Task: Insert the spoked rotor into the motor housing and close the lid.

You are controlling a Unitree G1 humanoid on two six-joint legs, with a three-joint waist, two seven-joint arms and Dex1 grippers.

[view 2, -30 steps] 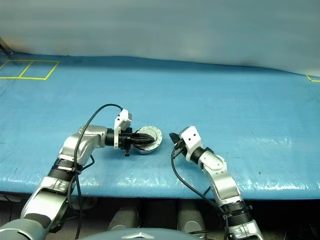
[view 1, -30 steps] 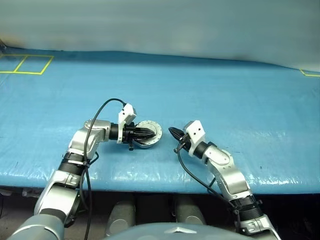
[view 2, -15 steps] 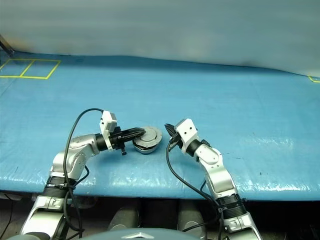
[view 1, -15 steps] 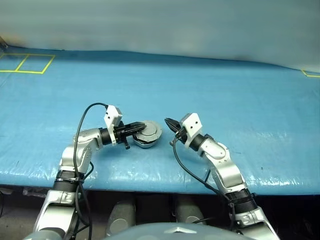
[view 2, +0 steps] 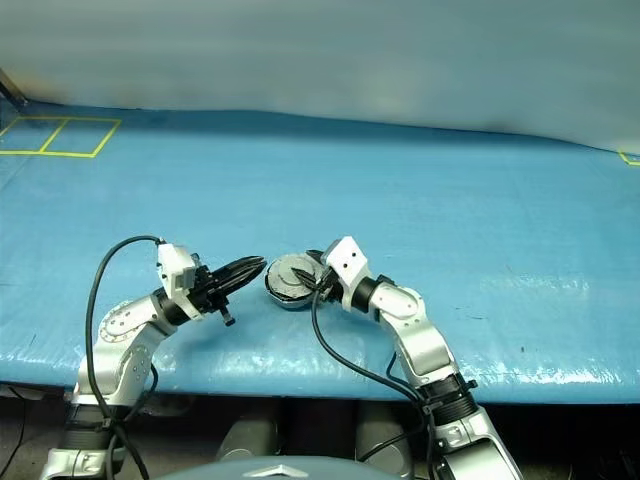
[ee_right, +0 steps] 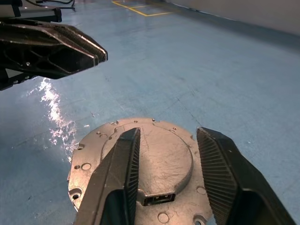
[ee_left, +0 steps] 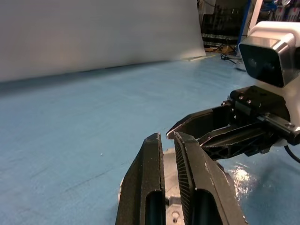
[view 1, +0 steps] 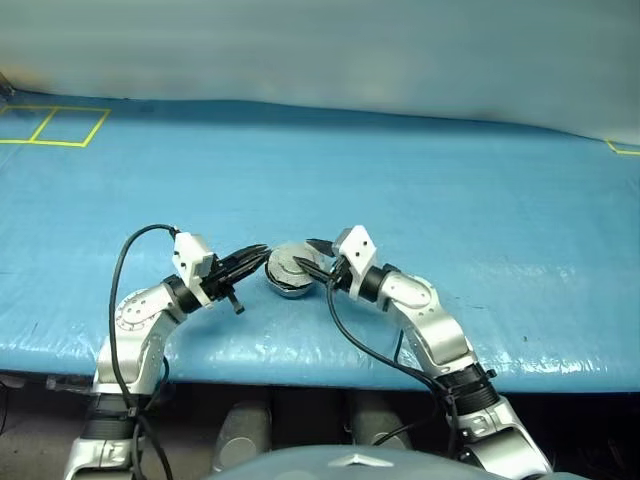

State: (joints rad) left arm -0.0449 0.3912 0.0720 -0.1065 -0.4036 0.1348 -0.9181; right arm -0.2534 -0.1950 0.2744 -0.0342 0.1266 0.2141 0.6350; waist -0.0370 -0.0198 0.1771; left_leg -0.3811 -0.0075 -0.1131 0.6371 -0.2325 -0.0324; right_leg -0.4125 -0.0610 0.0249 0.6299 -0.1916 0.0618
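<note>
The motor housing (ee_right: 145,173) is lying on the blue table (view 1: 480,190) with the lid (view 1: 288,267) shut over it, plain silver-grey face up, sitting between the two sets of fingers. The right gripper (ee_right: 166,178) is hovering just over the lid with its fingers spread wide, holding nothing. The left gripper (ee_left: 168,154) is pointing at the housing from the opposite side, its fingers drawn almost together and empty, their tips just short of the housing's rim.

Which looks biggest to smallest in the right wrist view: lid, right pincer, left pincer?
1. Round silver-grey metal lid, closed.
2. Right pincer, black fingers; nearest the camera, so unsure against the lid.
3. Left pincer, black, farther off.
</note>
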